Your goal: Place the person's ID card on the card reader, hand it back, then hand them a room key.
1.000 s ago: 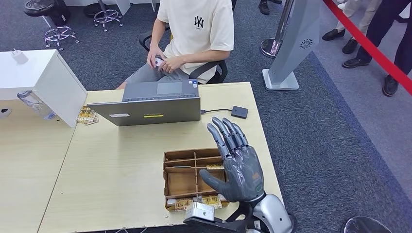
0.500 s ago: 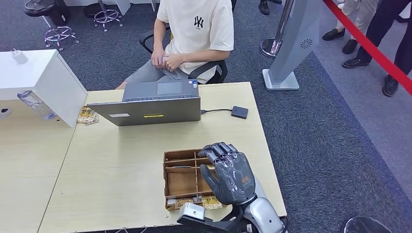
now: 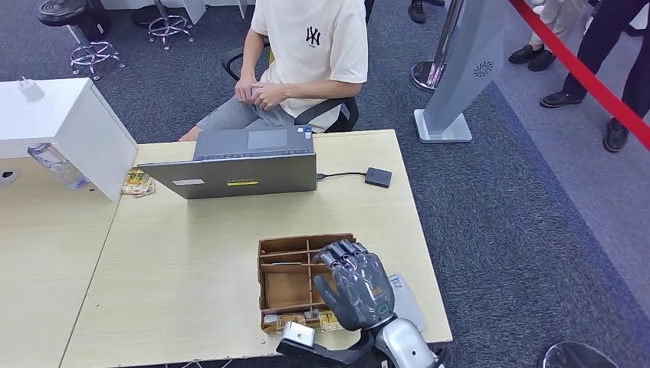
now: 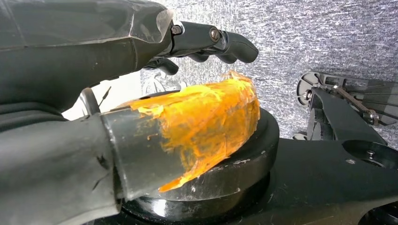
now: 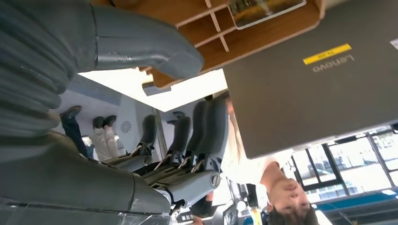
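Observation:
My right hand [image 3: 354,287] hovers over the right side of the wooden compartment tray [image 3: 261,277], fingers bent down toward it and holding nothing. In the right wrist view its thumb [image 5: 141,47] and fingers [image 5: 206,126] stand apart above the tray [image 5: 281,33]. Yellowish key cards [image 3: 295,322] lie in the tray's near compartments, and one card [image 5: 263,8] shows close up. The small black card reader [image 3: 378,177] sits on the table, cabled to the laptop [image 3: 241,175]. The seated person [image 3: 310,38] keeps both hands [image 3: 257,92] together at the lap. My left hand [image 4: 117,93] hangs by the floor, holding nothing.
A light grey flat pad [image 3: 406,300] lies right of the tray near the table edge [image 3: 425,253]. A white box [image 3: 69,126] stands at the left with a bottle [image 3: 57,165] beside it. A grey stand [image 3: 460,77] and a red barrier tape [image 3: 582,73] are beyond the table.
My right hand dropped from an upright, spread pose down over the tray, drawing back toward me with its fingers bent forward. The person's hands shifted slightly at the lap.

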